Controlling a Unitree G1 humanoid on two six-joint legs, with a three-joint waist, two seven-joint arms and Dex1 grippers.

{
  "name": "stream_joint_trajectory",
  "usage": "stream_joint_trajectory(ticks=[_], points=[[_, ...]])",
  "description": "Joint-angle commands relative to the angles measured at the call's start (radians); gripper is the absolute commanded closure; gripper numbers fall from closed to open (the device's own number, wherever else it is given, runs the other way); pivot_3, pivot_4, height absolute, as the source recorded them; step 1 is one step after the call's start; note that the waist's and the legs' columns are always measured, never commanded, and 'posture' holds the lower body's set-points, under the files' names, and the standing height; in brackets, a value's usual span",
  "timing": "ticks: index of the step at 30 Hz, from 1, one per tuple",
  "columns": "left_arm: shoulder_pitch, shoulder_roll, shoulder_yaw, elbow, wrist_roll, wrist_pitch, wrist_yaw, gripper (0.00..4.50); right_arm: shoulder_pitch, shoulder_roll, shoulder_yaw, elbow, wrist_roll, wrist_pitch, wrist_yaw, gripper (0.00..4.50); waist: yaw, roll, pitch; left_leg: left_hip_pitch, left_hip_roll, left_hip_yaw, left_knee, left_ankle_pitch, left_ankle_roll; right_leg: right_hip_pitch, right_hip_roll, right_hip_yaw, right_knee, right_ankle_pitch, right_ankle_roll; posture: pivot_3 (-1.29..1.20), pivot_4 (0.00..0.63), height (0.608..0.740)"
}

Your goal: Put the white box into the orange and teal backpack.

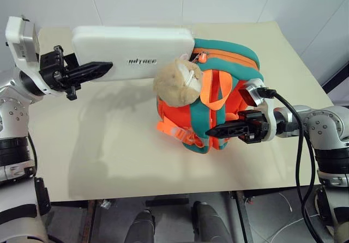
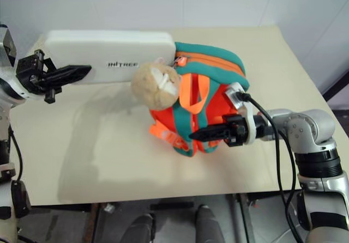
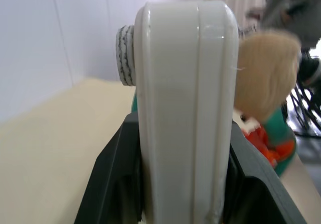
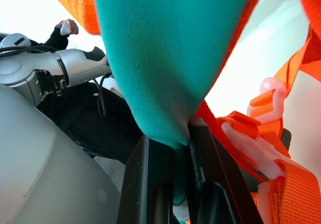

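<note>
Holding the flat white box (image 1: 133, 52) clamped in my left gripper (image 1: 98, 68), rounded corners, dark lettering, right gripper (image 1: 221, 129) pinching the orange and teal backpack (image 1: 218, 98) strap.

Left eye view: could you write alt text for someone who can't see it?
A robot's left gripper holds a white box level above a beige table, its far end at a backpack. The right gripper pinches the backpack's teal trim.

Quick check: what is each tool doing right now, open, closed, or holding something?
Left tool: closed on one end of the white box, held above the table.
Right tool: shut on a teal edge of the orange and teal backpack.
</note>
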Motion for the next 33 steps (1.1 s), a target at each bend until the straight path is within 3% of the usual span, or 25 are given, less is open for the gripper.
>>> stream_joint_trajectory(ticks=[1, 8, 16, 23, 32, 33], points=[[0.030, 0.040, -0.059, -0.036, 0.056, -0.015, -0.072, 3.12, 0.004, 0.007, -0.011, -0.027, 0.008, -0.001, 0.003, 4.49, -0.001, 0.000, 0.000, 0.000, 0.000, 0.000, 0.000, 0.000, 0.000, 0.000, 0.000, 0.000, 0.000, 0.000, 0.000, 0.00, 0.150, 0.740], [-0.127, -0.066, -0.152, 0.062, 0.150, -0.108, -0.049, 3.12, -0.001, 0.019, -0.010, -0.021, -0.003, -0.006, 0.001, 4.49, 0.006, 0.000, 0.000, 0.000, 0.000, 0.000, 0.001, 0.000, 0.000, 0.000, 0.000, 0.000, 0.001, 0.000, 0.000, 0.00, 0.150, 0.740], [-0.292, -0.241, -0.255, 0.129, 0.192, -0.082, -0.065, 3.12, -0.016, 0.038, 0.007, -0.010, -0.026, -0.019, 0.008, 4.49, 0.013, 0.000, 0.000, -0.001, 0.000, 0.000, 0.001, 0.000, 0.000, -0.001, 0.000, 0.000, 0.001, 0.000, 0.000, 0.00, 0.150, 0.740], [-0.270, -0.326, -0.323, 0.137, 0.237, -0.058, -0.076, 3.12, -0.025, 0.066, 0.006, -0.004, -0.039, -0.030, 0.001, 4.49, 0.008, 0.000, 0.000, -0.001, 0.000, 0.000, 0.001, 0.000, 0.000, -0.001, 0.000, 0.000, 0.001, 0.000, 0.000, 0.00, 0.150, 0.740], [-0.258, -0.423, -0.378, 0.245, 0.374, -0.166, -0.001, 3.12, -0.013, 0.088, -0.007, -0.018, -0.035, -0.029, -0.020, 4.49, 0.022, 0.000, 0.000, -0.001, -0.001, 0.000, 0.003, 0.000, 0.000, 0.000, 0.000, 0.000, 0.002, 0.000, 0.001, 0.00, 0.150, 0.740], [-0.260, -0.432, -0.379, 0.254, 0.380, -0.169, 0.005, 2.78, -0.012, 0.089, -0.008, -0.019, -0.034, -0.029, -0.022, 4.49, 0.021, 0.000, 0.000, -0.001, -0.001, 0.000, 0.003, 0.000, 0.000, 0.000, 0.000, 0.000, 0.002, 0.000, 0.001, 0.00, 0.150, 0.740]])
